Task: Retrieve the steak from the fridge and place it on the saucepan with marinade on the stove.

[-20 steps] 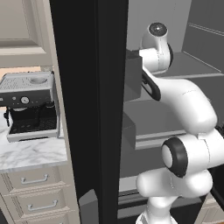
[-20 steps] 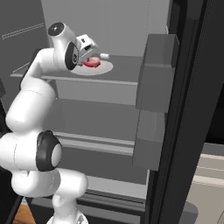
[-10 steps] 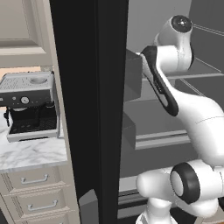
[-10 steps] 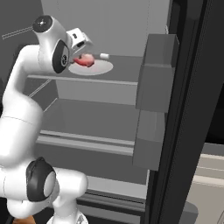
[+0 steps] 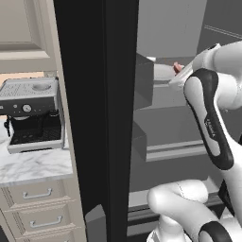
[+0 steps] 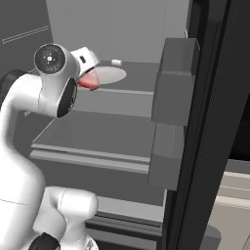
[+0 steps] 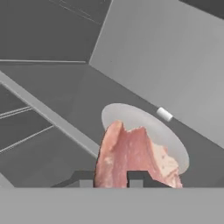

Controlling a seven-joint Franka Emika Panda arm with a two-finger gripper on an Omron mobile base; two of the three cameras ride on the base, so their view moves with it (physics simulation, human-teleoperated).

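You have the steak (image 7: 133, 157) pinched between the two finger tips of the gripper (image 7: 111, 177), jaws drawn in narrow on the near edge of the meat at the bottom centre of the hand view. The slab stands up in front of the round white plate (image 7: 168, 131), which lies on the grey fridge (image 6: 122, 29) shelf just right of centre; a small white cylinder (image 7: 164, 114) sits at the plate's far rim. In the right base view the red meat shows at upper left, hanging below the hand, level with the near edge of the plate.

The grip looks to be on one edge only, so the slab may swing or slip. Pull it out slowly and level, and mind the shelf lip and the door bins at the right of that view. Keep the wrist steady before you turn the base toward the stove.
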